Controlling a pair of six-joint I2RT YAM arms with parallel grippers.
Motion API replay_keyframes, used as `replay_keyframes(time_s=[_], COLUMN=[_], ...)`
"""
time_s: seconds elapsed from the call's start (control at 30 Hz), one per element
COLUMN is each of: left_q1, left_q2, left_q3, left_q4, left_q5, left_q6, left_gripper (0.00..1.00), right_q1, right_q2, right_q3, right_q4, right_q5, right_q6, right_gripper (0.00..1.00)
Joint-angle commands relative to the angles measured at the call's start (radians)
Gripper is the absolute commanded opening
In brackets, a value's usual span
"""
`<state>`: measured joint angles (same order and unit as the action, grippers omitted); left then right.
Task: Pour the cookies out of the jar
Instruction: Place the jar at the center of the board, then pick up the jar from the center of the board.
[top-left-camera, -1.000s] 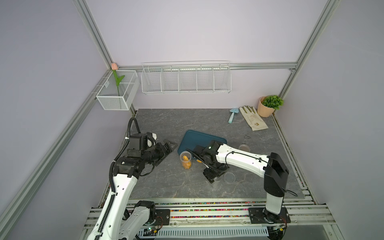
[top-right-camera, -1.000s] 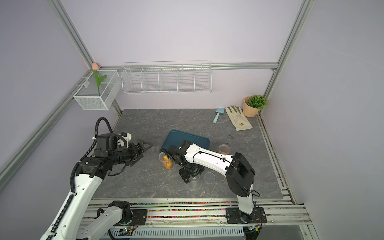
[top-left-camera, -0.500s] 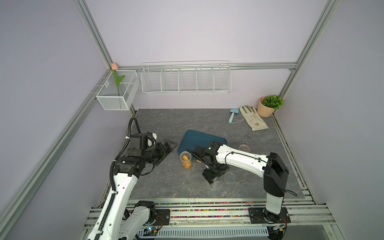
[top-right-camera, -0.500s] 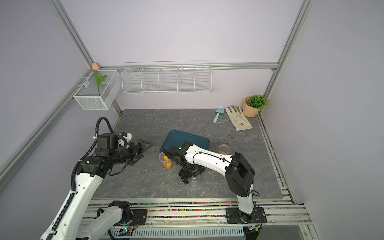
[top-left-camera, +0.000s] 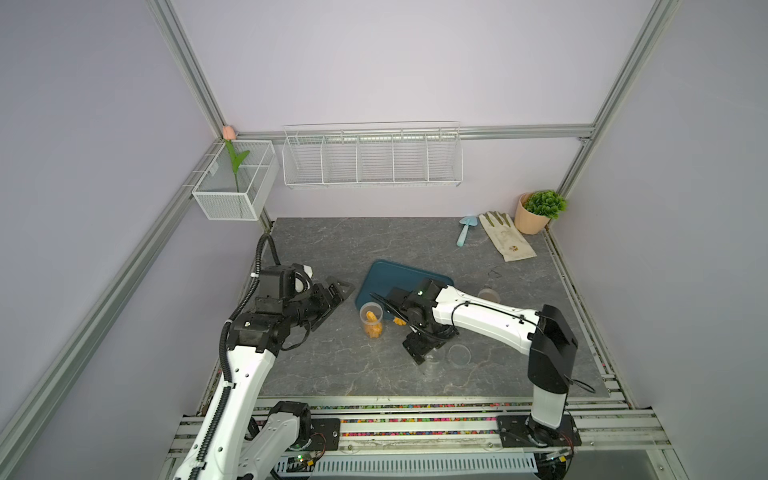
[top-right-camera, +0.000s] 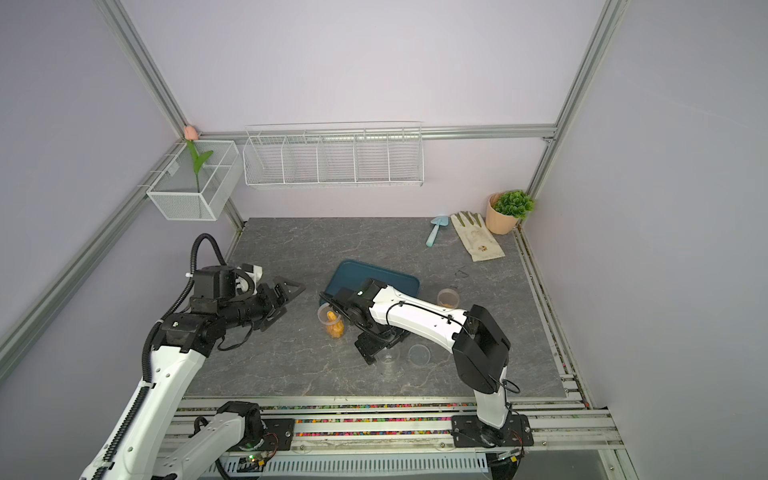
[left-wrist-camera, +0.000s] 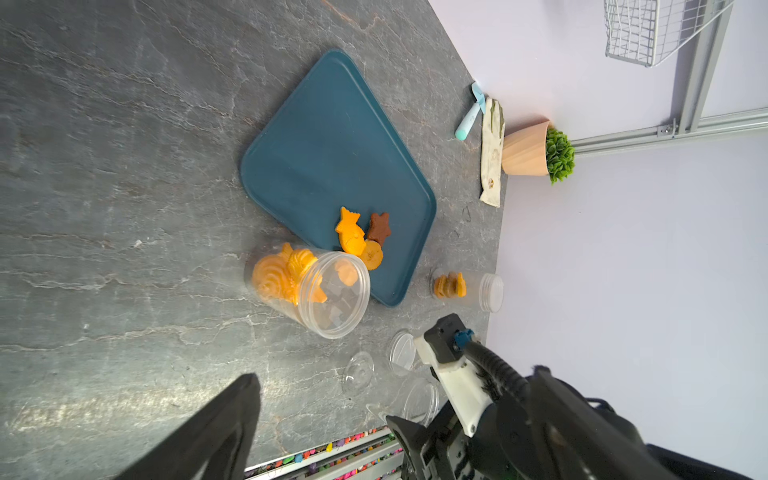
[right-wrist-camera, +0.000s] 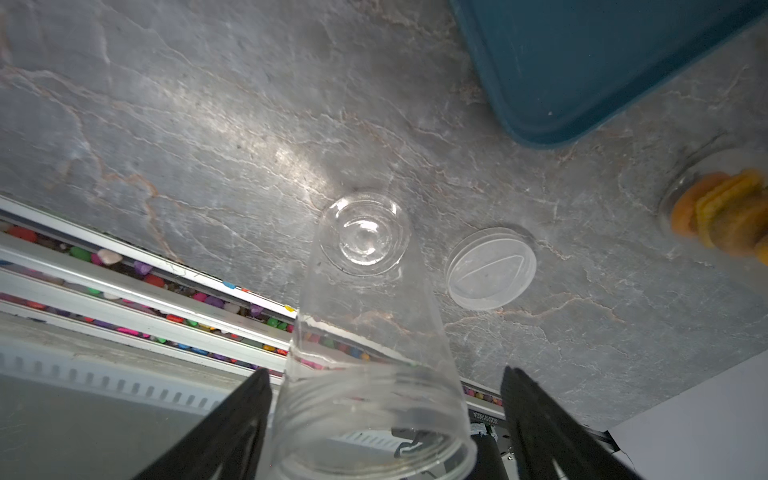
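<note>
An empty clear jar (right-wrist-camera: 365, 332) stands upright on the table between the fingers of my right gripper (right-wrist-camera: 384, 374), which is open, with a gap on one side. Its loose lid (right-wrist-camera: 490, 268) lies beside it. Three cookies (left-wrist-camera: 361, 239), two orange and one brown star, lie at the near edge of the blue tray (left-wrist-camera: 316, 145). An open jar (top-left-camera: 371, 322) holding several orange cookies stands just in front of the tray. My left gripper (top-left-camera: 337, 301) hovers open and empty to the left of that jar.
Another small jar (top-left-camera: 488, 296) with a few cookies stands right of the tray. At the back right are a blue scoop (top-left-camera: 465, 230), a glove (top-left-camera: 505, 239) and a potted plant (top-left-camera: 536, 212). Wire baskets (top-left-camera: 372, 158) hang on the back wall.
My right gripper's jaws have spread wider around the empty jar, which stays standing on the table. The left arm has not moved.
</note>
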<state>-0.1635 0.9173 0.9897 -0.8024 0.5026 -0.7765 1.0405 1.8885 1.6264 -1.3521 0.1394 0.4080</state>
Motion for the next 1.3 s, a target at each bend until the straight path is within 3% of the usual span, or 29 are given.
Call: replay_keyframes(time_s=[0.0, 0.2, 0.33, 0.57, 0.7, 0.9, 1.27], left_q1=[0.004, 0.002, 0.004, 0.003, 0.004, 0.004, 0.004], left_q2=[-0.016, -0.080, -0.080, -0.050, -0.022, -0.062, -0.276], left_q3=[-0.005, -0.006, -0.021, -0.026, -0.007, 0.016, 0.014], left_q4=[-0.014, 0.009, 0.035, 0.099, 0.090, 0.039, -0.124], left_q5=[-0.066, -0.152, -0.153, -0.102, -0.072, -0.135, -0.341], left_q6=[0.004, 0.035, -0.034, -0.086, -0.068, -0.050, -0.058], left_gripper=[1.00, 1.00, 1.00, 1.00, 1.00, 1.00, 1.00], right_q1=[-0.010, -0.021, -0.075, -0.311, -0.384, -0.339, -0.116], right_q2=[-0.043, -0.086, -0.155, -0.290, -0.320, -0.302, 0.020], right_q3=[0.046, 0.181, 0.239, 0.214, 0.190, 0.196, 0.452], right_q4=[-0.056, -0.121, -0.110, -0.086, -0.073, 0.014, -0.001], right_q5=[0.043, 0.162, 0.204, 0.055, -0.082, -0.300, -0.304], right_q6=[0.000, 0.007, 0.015, -0.042, -0.079, -0.081, -0.060], right_gripper=[0.88, 0.88, 0.89, 0.89, 0.88, 0.88, 0.88])
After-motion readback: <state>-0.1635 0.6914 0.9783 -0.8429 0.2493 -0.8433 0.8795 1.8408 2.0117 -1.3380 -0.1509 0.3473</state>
